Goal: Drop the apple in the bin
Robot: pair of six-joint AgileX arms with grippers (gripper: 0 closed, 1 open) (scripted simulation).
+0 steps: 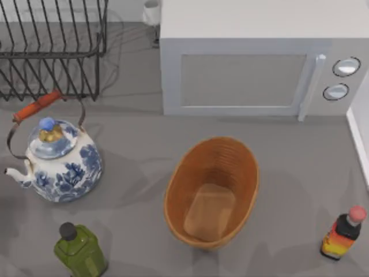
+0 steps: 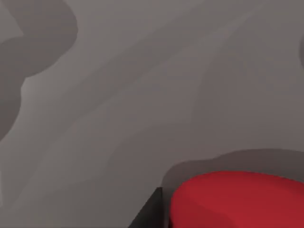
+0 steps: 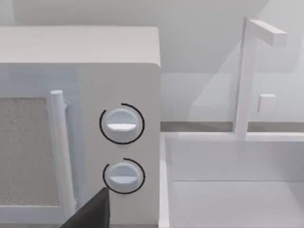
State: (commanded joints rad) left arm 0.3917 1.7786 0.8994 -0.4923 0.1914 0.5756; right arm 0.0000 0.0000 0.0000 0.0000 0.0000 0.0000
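One apple (image 2: 237,199) sits beside the left claw's dark finger; grip cannot be told; bin (image 1: 230,156) empty

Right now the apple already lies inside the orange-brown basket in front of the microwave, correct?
Not correct. The top view shows the basket in front of the microwave holding nothing. The apple shows in the left wrist view, on the grey table beside a dark tool finger.

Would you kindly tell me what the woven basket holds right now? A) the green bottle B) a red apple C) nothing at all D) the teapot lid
C, since the top view shows the basket with only its bare lighter bottom, nothing lying inside it.
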